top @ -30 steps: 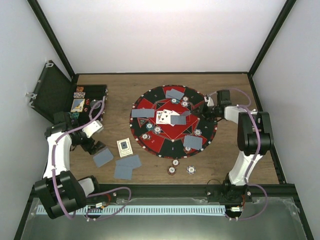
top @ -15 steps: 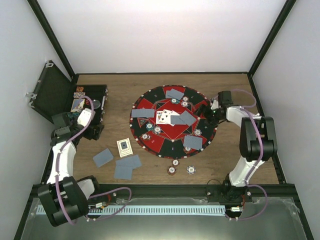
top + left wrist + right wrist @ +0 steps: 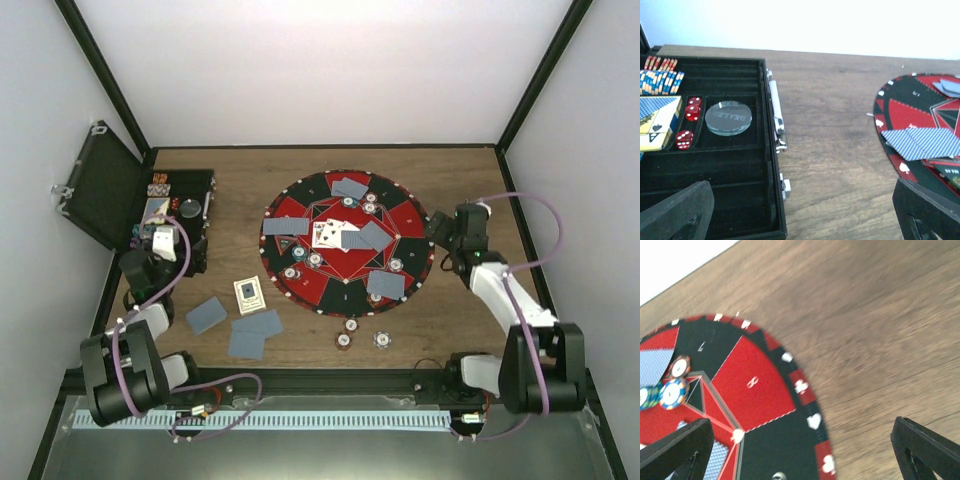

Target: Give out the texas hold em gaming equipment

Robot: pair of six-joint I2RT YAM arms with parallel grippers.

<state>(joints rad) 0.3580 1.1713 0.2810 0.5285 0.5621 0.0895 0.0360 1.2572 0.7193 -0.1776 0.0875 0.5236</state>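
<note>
**Top view.** Left hand (image 3: 165,243) is over the open black case (image 3: 211,225), fingers apart, nothing held. Right hand (image 3: 445,235) is at the right rim of the round mat (image 3: 300,200), also apart and empty. Dealt cards (image 3: 385,284) lie on the mat sectors. Loose cards (image 3: 207,314) and loose chips (image 3: 343,340) lie on the table (image 3: 470,180), off the mat near the front.

**Left wrist.** Below the hand: clear dealer button (image 3: 728,117), red dice (image 3: 692,107), racked chips (image 3: 660,82), deck (image 3: 657,122). Risk: the button lies flat in a snug felt pocket, so wide fingers may hit the divider or drag out the dice.

**Right wrist.** The picture is blurred. Chip stacks (image 3: 672,390) sit near the left finger (image 3: 677,450). Risk: a low pass over the mat could topple the stacks or shift a dealt card.
</note>
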